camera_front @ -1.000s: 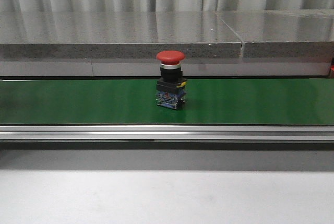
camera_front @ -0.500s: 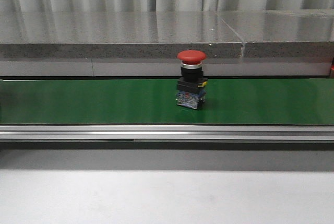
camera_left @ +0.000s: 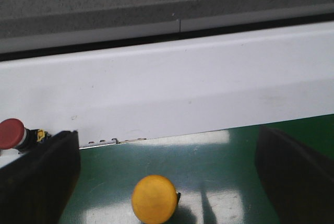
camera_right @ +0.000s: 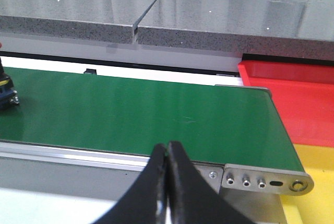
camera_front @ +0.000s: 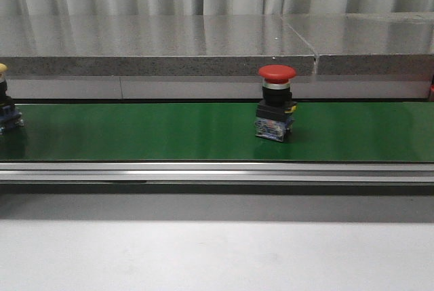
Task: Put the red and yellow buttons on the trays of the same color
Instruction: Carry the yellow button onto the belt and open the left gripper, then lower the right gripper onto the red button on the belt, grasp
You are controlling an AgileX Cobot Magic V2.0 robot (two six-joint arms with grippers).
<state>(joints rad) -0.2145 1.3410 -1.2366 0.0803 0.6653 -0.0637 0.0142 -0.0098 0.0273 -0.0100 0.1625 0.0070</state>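
A red button (camera_front: 277,110) with a mushroom cap stands upright on the green belt (camera_front: 149,135), right of the middle. A yellow button (camera_front: 3,104) stands at the belt's far left edge, half cut off in the front view. In the left wrist view, that yellow button (camera_left: 154,199) sits below and between the wide-apart fingers of my open left gripper (camera_left: 167,148), touching neither. Another red button (camera_left: 11,133) lies on the white ledge beside the belt. My right gripper (camera_right: 167,146) is shut and empty over the belt's near rail. A red tray (camera_right: 292,93) and a yellow tray (camera_right: 313,156) lie past the belt's end.
A grey granite ledge (camera_front: 169,43) runs behind the belt, and a metal rail (camera_front: 217,172) runs along its front. The belt's end plate with bolts (camera_right: 261,179) is beside my right gripper. The red button's dark base (camera_right: 6,92) shows at the edge of the right wrist view.
The red button has travelled right along the belt, from about the middle. The yellow button has come into the front view at the left edge.
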